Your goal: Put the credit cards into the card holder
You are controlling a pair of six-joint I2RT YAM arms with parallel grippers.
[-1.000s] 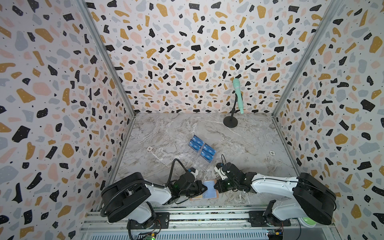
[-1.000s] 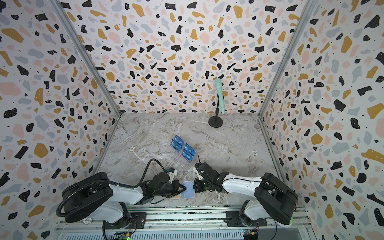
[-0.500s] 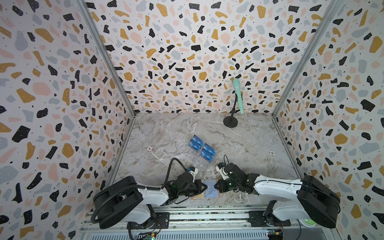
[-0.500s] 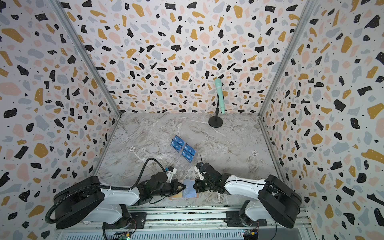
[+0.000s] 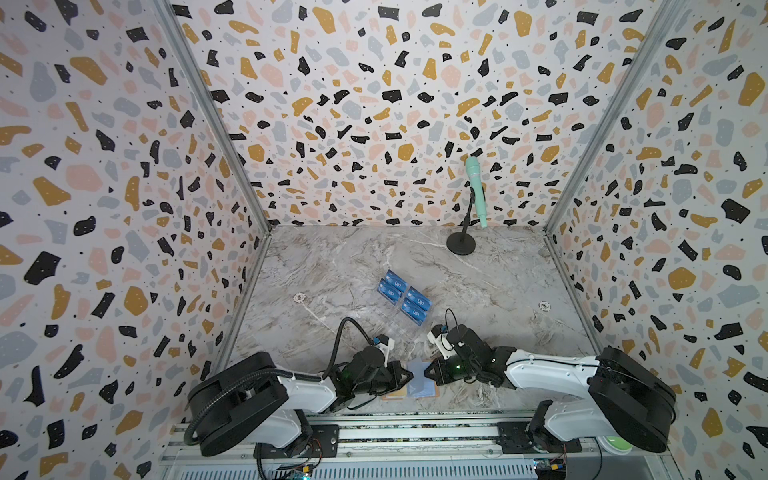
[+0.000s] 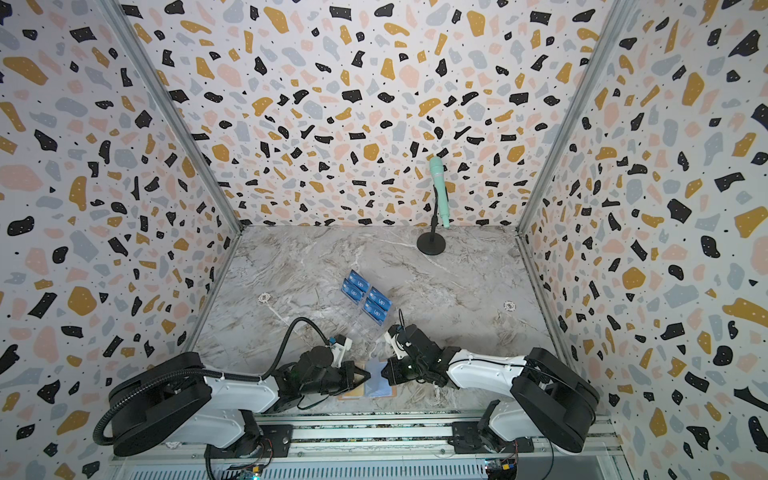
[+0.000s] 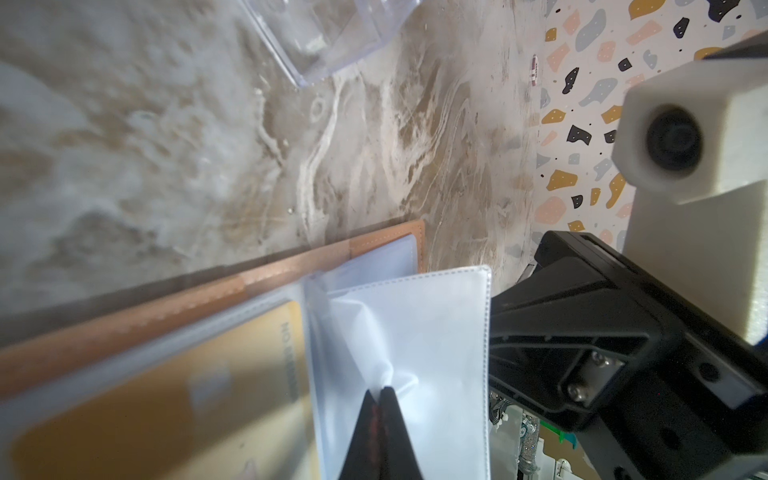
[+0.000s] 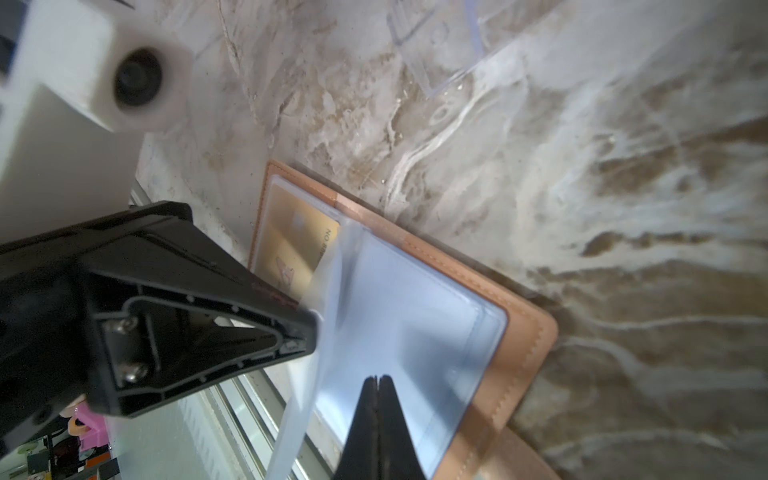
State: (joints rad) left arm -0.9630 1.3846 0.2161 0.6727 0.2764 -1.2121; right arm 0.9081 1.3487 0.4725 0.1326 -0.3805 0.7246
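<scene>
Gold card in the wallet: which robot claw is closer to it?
Left. The left gripper pinches a clear sleeve right beside the gold card; the right gripper sits shut over the far page of the wallet, farther off.

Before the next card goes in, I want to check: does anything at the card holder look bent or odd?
Yes. One clear sleeve of the open card holder stands up instead of lying flat, and it is puckered where the shut left gripper pinches it. The gold card sits straight in its sleeve.

Terrazzo-print walls (image 5: 374, 104) around marble floor (image 5: 365, 257)
</scene>
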